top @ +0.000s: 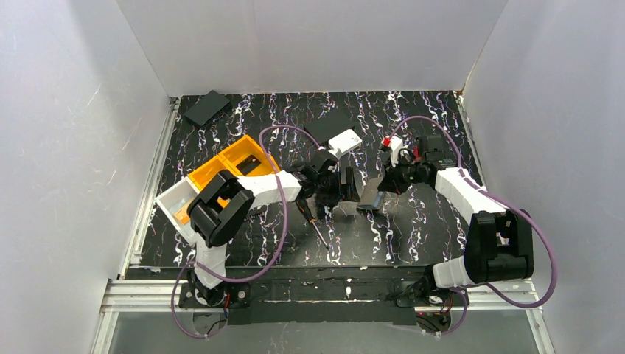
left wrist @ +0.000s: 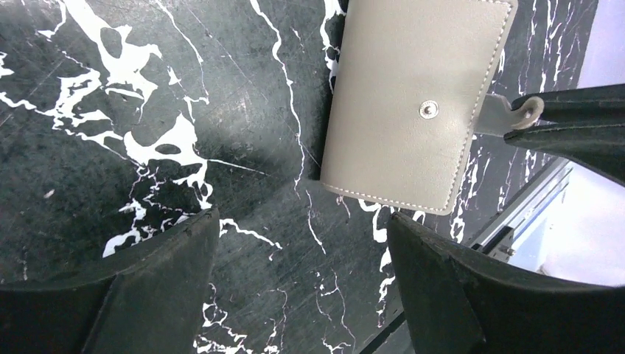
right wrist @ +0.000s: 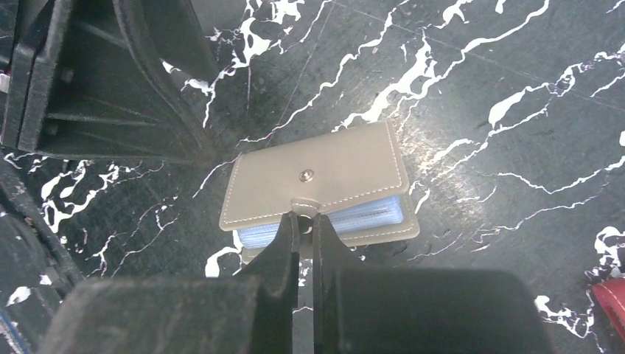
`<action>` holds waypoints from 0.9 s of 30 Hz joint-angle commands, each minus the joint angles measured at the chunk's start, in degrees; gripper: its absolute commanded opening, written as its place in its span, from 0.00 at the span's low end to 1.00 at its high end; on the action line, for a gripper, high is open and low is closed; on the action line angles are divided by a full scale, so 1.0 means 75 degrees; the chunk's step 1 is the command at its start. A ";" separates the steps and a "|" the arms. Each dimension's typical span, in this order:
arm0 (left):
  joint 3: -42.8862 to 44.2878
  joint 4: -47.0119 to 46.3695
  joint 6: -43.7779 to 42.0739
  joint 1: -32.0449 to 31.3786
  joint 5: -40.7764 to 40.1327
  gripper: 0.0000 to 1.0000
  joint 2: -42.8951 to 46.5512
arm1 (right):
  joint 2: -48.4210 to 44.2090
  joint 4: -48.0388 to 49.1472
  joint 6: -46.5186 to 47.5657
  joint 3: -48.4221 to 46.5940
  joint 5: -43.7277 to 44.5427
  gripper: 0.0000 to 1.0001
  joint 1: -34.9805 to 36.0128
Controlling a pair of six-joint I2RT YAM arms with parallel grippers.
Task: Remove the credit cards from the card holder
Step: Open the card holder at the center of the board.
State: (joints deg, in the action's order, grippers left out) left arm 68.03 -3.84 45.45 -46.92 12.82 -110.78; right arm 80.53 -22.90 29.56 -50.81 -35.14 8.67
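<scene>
1. The card holder (right wrist: 317, 181) is a small taupe folding wallet. It is smooth and matte, with pale stitching round its edge and a round metal snap stud (left wrist: 428, 110) on the cover.
2. It is held up above the middle of the table (top: 413, 228), between the two grippers.
3. Its halves gape on the tab side, showing the thin edges of pale blue credit cards (right wrist: 365, 215) stacked inside.
4. The right gripper (right wrist: 304, 225) has its black fingers pinched together on the holder's snap tab (left wrist: 501, 114).
5. The left gripper (left wrist: 302, 247) hangs just beside the holder with its fingers wide apart, gripping nothing.
6. The table is black with white marble-like veins and a slight sheen.
7. A screwdriver (top: 313, 221) lies near the left gripper, with a yellow bin (top: 228, 166) further left. A white tray sits beside the bin.
</scene>
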 commanded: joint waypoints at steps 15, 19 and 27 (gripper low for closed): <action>0.0544 0.0362 -0.1038 -0.0638 -0.0525 0.98 0.0567 | -0.0033 -0.0027 -0.0225 0.0049 -0.0906 0.01 -0.0171; 0.0768 0.0439 -0.1122 -0.0713 -0.0619 0.97 0.0453 | 0.0019 -0.0018 -0.0250 0.0036 -0.0879 0.01 -0.0181; 0.1611 0.1448 -0.1566 -0.0846 -0.1114 0.84 -0.0076 | 0.0044 -0.0024 -0.0273 0.0056 -0.0928 0.01 -0.0215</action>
State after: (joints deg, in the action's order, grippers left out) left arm 76.58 1.69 36.69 -52.66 7.46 -109.32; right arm 80.73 -23.75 28.23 -50.72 -40.32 7.49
